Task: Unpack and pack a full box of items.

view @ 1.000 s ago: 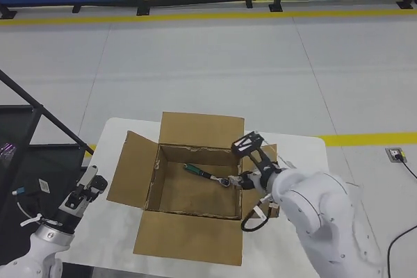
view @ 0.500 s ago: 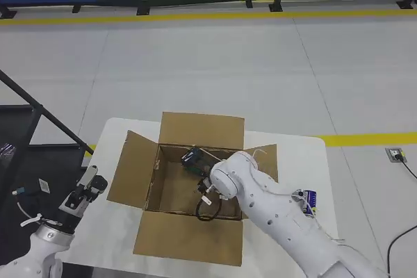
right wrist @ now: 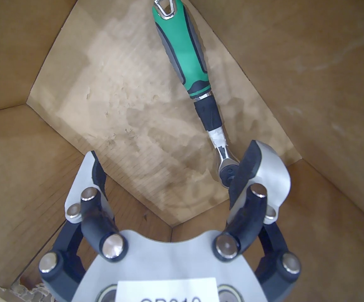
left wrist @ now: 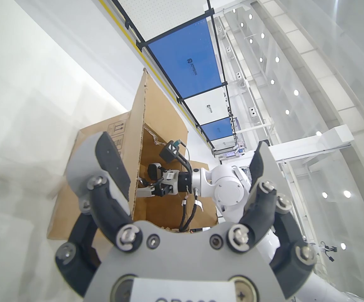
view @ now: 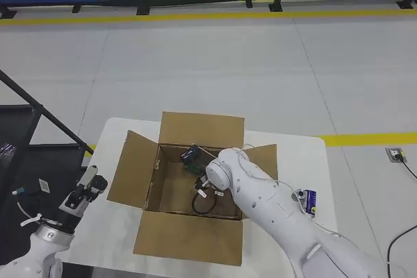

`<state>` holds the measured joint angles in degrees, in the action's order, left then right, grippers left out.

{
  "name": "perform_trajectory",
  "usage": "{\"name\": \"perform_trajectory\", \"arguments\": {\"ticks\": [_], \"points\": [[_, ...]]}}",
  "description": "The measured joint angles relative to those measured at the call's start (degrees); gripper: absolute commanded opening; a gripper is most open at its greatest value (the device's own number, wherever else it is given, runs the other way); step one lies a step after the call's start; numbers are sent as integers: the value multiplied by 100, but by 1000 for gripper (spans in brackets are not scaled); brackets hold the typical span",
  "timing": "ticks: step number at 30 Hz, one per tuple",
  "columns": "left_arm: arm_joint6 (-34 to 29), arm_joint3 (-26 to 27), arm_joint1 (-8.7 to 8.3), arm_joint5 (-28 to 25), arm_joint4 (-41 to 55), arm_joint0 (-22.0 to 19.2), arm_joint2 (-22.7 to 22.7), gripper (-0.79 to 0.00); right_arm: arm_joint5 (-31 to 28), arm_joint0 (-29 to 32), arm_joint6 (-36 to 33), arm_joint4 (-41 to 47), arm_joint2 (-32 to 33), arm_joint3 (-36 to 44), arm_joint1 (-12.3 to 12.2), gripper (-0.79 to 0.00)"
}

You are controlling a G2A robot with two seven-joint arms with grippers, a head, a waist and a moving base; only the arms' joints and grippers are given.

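On the desk (view: 121, 132) | cardboard box (view: 201, 128), flaps open | right pincer (right wrist: 172, 155) inside it, jaws spread, empty | left pincer (left wrist: 185, 146) open, outside the box, farther off | ratchet wrench (right wrist: 182, 51) flat on box floor, head beside one right-pincer finger, handle running straight away from it.

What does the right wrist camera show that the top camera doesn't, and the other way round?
Right wrist view: the ratchet wrench at full length, green handle to chrome head, lying on the cardboard box floor near one finger of the open right hand. Top view: the spread flaps, the white table, the left hand by its edge. Both: the box's inside.
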<state>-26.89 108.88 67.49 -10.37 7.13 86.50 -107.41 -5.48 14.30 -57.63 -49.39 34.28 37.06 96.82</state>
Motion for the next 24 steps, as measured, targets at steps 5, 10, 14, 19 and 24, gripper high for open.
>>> {"name": "perform_trajectory", "arguments": {"ticks": [5, 10, 14, 19, 24], "points": [[0, 0, 0, 0, 0, 0, 0, 0, 2, 3, 2, -1, 1, -2, 0, 0], [0, 0, 0, 0, 0, 0, 0, 0, 279, 142, 356, -208, 13, -339, -1, 0], [0, 0, 0, 0, 0, 0, 0, 0, 217, 90, 532, -285, 32, -755, 26, 0], [0, 0, 0, 0, 0, 0, 0, 0, -11, 37, 694, -211, 94, -1131, 74, 0], [0, 0, 0, 0, 0, 0, 0, 0, -432, 6, 744, -178, 80, -1249, 145, 0]]}}
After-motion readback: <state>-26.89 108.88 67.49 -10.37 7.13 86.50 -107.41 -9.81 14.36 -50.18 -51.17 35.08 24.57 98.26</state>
